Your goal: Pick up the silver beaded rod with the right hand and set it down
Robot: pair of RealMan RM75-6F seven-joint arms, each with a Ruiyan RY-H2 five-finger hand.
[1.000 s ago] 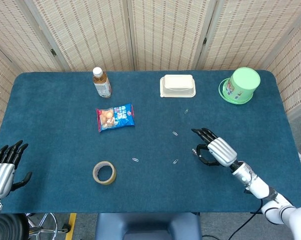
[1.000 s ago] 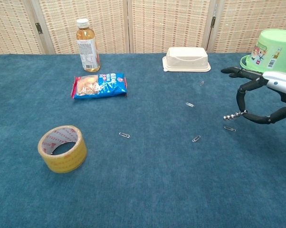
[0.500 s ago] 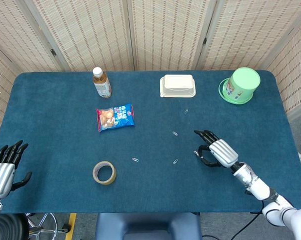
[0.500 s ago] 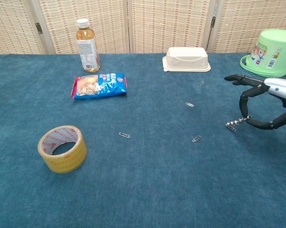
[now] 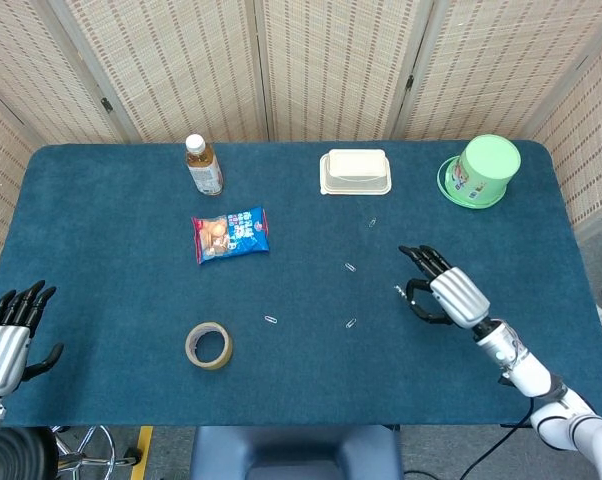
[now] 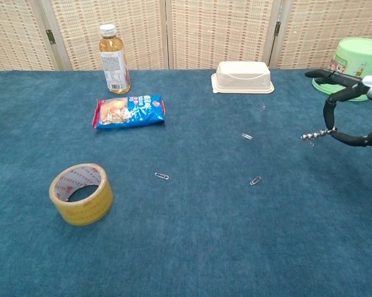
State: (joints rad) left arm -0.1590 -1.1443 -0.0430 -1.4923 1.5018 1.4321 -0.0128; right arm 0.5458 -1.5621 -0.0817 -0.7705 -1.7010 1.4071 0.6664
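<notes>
Above the tabletop [image 6: 192, 235], the right robot hand [image 6: 358, 111] pinches the rod [image 6: 317, 133] by one end, other fingers spread, lifting it with a paper clip hanging from it.

A staged test space rather than a lived-in room: a blue felt-covered table [image 5: 101, 300] boxed in by woven folding screens [image 5: 331, 65]; unrelated props scattered on it, a tape roll [image 6: 81, 193], snack packet [image 6: 129, 111], drink bottle [image 6: 114, 59].

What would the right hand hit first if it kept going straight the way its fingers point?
Probably nothing close: the right hand points up-left over bare table. Extended, the line runs near the cream lidded box, but height is unclear.
</notes>
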